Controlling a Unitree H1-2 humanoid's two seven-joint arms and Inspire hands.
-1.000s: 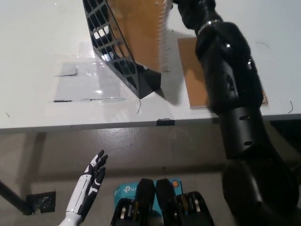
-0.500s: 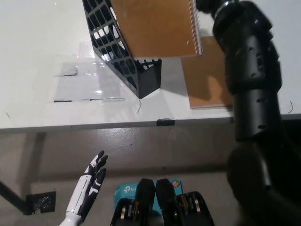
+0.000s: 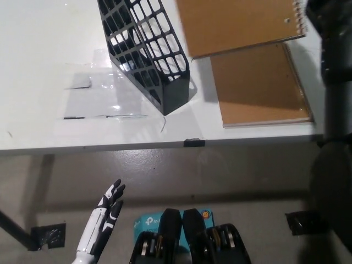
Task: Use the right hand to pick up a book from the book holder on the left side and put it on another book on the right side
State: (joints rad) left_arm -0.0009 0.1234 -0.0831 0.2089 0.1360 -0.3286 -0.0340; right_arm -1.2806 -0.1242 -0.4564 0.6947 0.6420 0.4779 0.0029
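Notebook (image 3: 239, 25) with a brown cover and spiral binding hangs tilted above the table's (image 3: 44, 71) far right part, its lower edge overlapping the far end of a second brown book (image 3: 258, 85) lying flat near the front right corner. The black right arm (image 3: 335, 66) runs up the right edge of the picture (its hand is out of sight, so its grip cannot be told). The black mesh book holder (image 3: 148, 52) stands just left of both books. The white left hand (image 3: 104, 220) rests low, below the table's front edge, fingers straight and holding nothing.
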